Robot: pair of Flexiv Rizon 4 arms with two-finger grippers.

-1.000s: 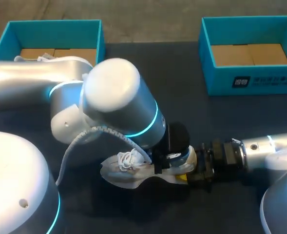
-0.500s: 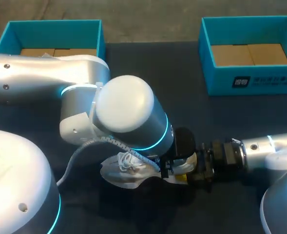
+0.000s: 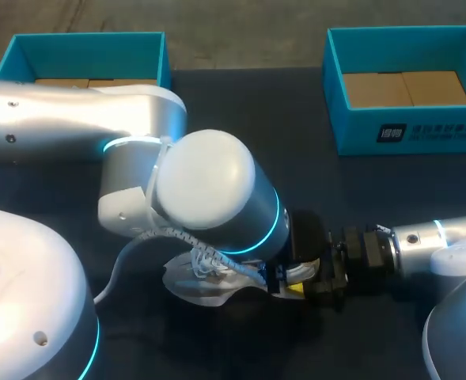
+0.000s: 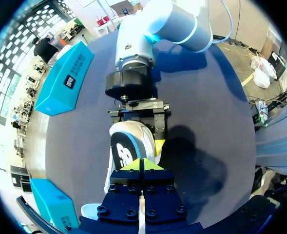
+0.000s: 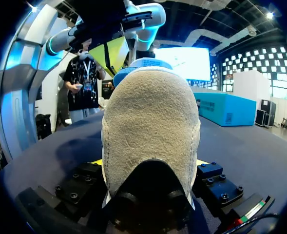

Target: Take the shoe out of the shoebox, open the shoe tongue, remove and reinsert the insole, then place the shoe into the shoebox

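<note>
The white shoe is lying out on the dark table, not in any box. It is near the front, in the middle, with its toe pointing toward my left side. The right gripper is reaching in from the right and squeezing the heel of the shoe between its two fingers, one on each side. In the right wrist view the fuzzy heel is filling the space between those fingers.

The left gripper is hanging right over the heel end of the shoe. Its yellow tips are pressing together, and I cannot tell if something thin is caught between them. The big left arm is hiding much of the shoe from above.

Two blue boxes are standing at the far side of the table — the left shoebox and the right shoebox — well apart from the shoe.
</note>
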